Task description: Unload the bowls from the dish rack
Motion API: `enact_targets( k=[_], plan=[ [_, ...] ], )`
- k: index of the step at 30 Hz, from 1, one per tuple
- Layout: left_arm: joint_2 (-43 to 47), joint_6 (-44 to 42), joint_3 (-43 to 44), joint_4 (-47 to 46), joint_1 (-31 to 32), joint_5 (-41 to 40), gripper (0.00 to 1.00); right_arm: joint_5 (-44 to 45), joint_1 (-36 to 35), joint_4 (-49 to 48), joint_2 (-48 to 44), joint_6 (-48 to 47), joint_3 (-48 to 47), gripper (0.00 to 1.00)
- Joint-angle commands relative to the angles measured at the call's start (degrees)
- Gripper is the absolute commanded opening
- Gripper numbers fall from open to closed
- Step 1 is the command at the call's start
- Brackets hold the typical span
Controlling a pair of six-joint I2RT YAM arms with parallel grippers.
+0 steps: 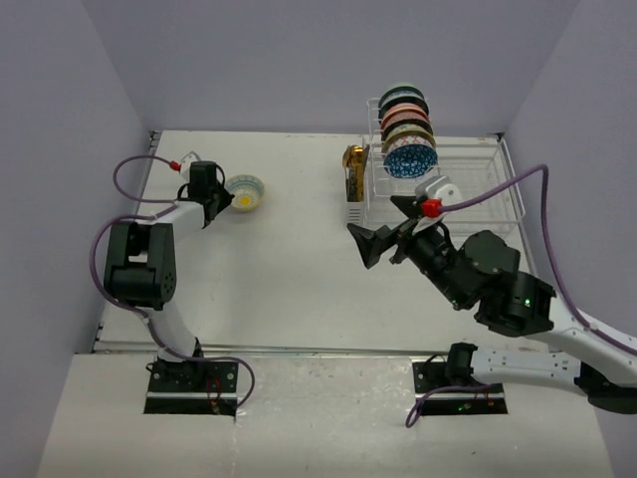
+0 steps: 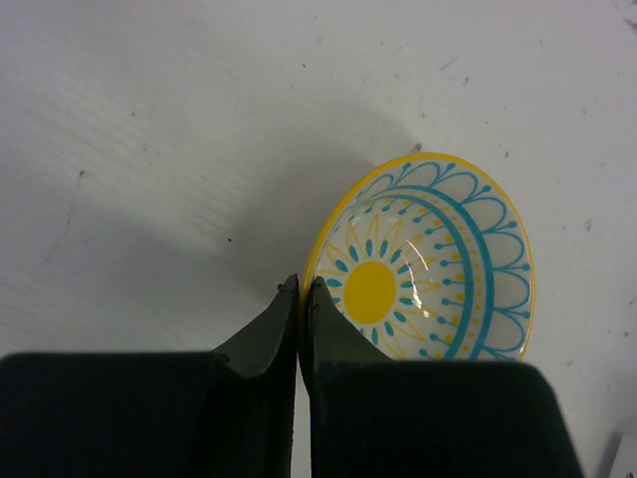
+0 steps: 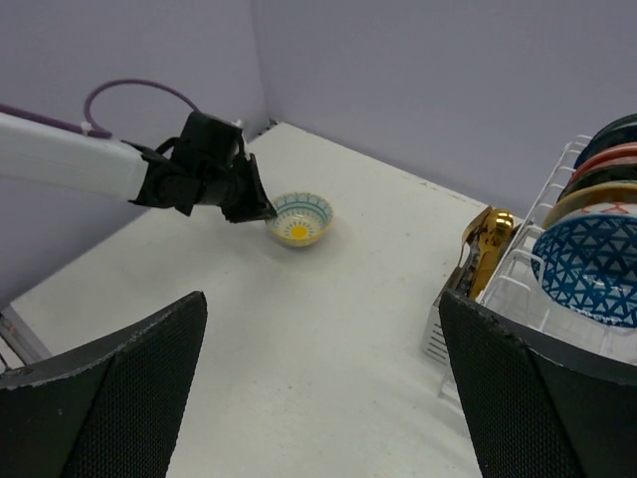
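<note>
A cream bowl [image 2: 428, 264] with a yellow sun and teal pattern is held just above the table at the far left. My left gripper [image 2: 302, 289] is shut on its near rim, one finger inside and one outside. The top view shows this bowl [image 1: 246, 192] and the left gripper [image 1: 221, 199] too. Several more bowls [image 1: 408, 139] stand on edge in the white wire dish rack [image 1: 478, 174] at the back right, the nearest one [image 3: 597, 274] blue-patterned. My right gripper [image 1: 386, 227] hangs open and empty over the table, left of the rack's front corner.
A gold-brown utensil holder [image 1: 353, 169] stands against the rack's left side, close to the right gripper. Purple walls close in the table on the left, back and right. The right arm's cable [image 1: 518, 179] arcs over the rack's basket.
</note>
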State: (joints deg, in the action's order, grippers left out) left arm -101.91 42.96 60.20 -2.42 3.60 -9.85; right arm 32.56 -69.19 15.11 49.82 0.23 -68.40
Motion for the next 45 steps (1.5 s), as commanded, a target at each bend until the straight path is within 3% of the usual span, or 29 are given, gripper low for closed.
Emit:
enact_targets(
  k=[1,8,13,21,22,25,28,34,37,41,45],
  plan=[
    [-0.6,2.5,5.0,-5.3,-1.4,-2.4,0.00,-0.3,1.5,3.1,-2.4,8.1,0.4,0.99],
    [-1.4,4.6,1.9,-7.9,-2.2,-3.5,0.00,-6.8,10.5,6.3,-3.3,12.6,1.5,0.99],
    [3.0,5.6,-4.1,-10.8,-2.2,-7.5,0.00,-7.8,11.0,6.3,-3.2,12.8,2.0,0.99],
    [1.7,6.6,-5.7,-8.9,-2.5,-7.1,0.00,-6.7,12.6,7.0,-3.9,14.9,1.0,0.99],
    [1.8,6.6,-5.7,-8.5,-2.5,-7.1,0.08,-6.0,13.1,7.3,-3.8,15.1,0.7,0.99],
    [3.5,6.9,-5.6,-6.6,-2.5,-6.2,0.72,-5.2,15.8,7.4,-3.4,17.1,0.5,0.99],
    [9.1,7.0,-6.5,-4.8,-2.5,-4.4,1.00,-12.4,22.6,7.5,-3.2,21.3,0.2,0.99],
    [29.1,3.7,-7.5,8.4,-2.1,-5.7,1.00,-19.0,35.9,3.6,-1.2,35.9,0.2,0.99],
    [42.9,-0.5,-13.1,10.6,-0.6,-7.7,1.00,-24.9,43.3,-3.3,-1.0,50.9,4.4,0.99],
    [57.1,-6.4,-17.7,18.9,0.8,-6.5,1.00,-24.7,46.8,-11.2,1.4,63.8,9.0,0.98],
    [67.0,-14.8,-13.4,28.8,2.7,-3.8,1.00,-19.3,47.0,-17.5,4.9,71.4,11.5,0.94]
  ],
)
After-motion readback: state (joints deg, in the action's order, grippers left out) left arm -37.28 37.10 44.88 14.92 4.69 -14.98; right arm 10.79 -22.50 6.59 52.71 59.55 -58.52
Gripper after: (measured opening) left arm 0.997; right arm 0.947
